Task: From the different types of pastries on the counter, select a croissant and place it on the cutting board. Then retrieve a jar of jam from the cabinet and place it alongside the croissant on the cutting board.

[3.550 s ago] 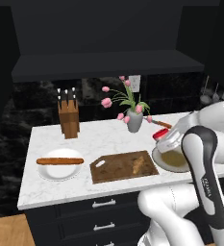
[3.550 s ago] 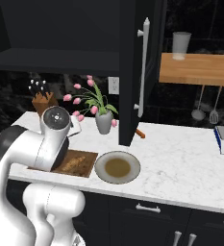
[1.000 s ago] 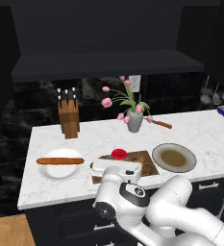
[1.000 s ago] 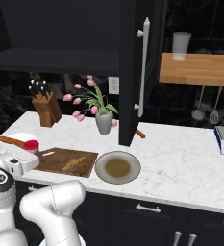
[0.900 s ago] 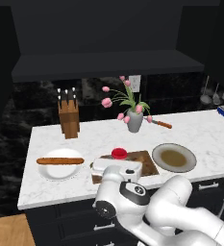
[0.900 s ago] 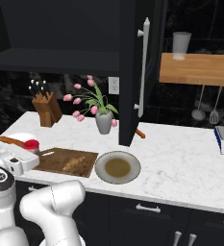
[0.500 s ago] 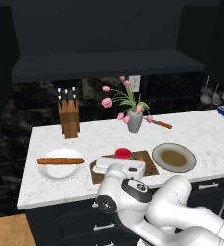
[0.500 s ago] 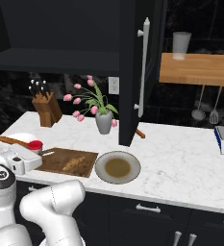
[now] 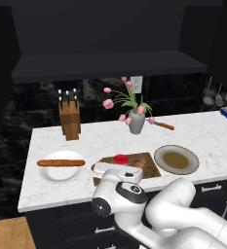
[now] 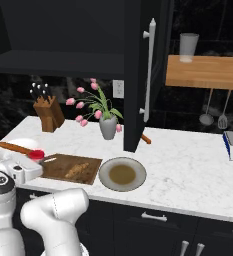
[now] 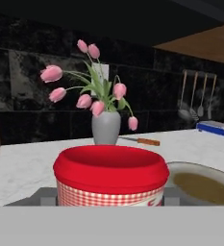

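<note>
- Compared with the frames from a second ago, the jar of jam [image 9: 121, 159] is sitting slightly nearer the front of the cutting board [image 9: 149, 164]; before, it was hanging a little further back. From three and a half seconds ago the change is bigger: the arm was then raised higher, and the jar was well above the worktop.
- The arm is folding low in front of the worktop [image 9: 193, 136], its white elbow bulging at the bottom of the left base view and the hand lying nearly level over the board's near-left part.
- The claw [image 9: 119, 168] is gripping the jar of jam [image 11: 108, 177] from both sides (the grey finger pads [image 11: 46, 196] are showing just beside the jar's checked band in the hand view).
- Whether the jar's base is touching the board I cannot tell.
- The croissant [image 10: 77, 170] is lying on the cutting board [image 10: 70, 167], to the right of the jar [image 10: 36, 154] in the right base view.
- The baguette-like stick [image 9: 61, 163] is resting on the white plate [image 9: 61, 170], left of the board.
- The grey-brown plate [image 9: 176, 159] is sitting just right of the board, and the vase of tulips [image 9: 136, 121] is standing behind it.
</note>
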Robot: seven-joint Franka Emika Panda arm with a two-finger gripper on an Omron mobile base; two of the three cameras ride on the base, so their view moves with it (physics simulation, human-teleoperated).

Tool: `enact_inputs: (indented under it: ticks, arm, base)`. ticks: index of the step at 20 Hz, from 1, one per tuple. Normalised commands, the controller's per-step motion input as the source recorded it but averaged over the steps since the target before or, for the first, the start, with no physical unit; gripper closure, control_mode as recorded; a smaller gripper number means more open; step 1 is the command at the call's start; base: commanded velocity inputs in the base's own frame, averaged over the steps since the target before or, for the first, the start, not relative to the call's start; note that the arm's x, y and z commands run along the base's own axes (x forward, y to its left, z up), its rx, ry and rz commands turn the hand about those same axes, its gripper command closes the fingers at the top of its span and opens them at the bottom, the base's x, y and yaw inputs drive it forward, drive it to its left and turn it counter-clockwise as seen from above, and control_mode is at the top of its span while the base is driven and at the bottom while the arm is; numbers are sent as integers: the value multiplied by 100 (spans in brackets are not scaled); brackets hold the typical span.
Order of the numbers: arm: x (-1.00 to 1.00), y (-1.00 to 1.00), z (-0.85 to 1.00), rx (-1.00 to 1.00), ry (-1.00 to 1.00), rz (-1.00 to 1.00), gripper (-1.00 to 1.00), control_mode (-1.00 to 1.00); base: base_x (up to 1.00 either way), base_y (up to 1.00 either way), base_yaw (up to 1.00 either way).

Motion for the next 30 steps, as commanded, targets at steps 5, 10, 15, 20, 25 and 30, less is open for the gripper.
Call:
enact_inputs:
  ticks: [5, 10, 15, 20, 25, 30]
  arm:
    - [10, -38, -63, 3, -4, 1, 100, -100]
    - [27, 2, 0, 0, 0, 0, 100, -100]
    - [38, 2, -4, 0, -4, 1, 100, -100]
    - [100, -18, -71, 1, 0, 0, 100, -100]
    - [39, -8, -25, 1, -2, 0, 100, -100]
    - [41, -10, -5, 1, -1, 1, 100, -100]
  base:
    - [0, 0, 0]
    - [0, 0, 0]
    - [0, 0, 0]
    - [0, 0, 0]
    - [0, 0, 0]
    - [0, 0, 0]
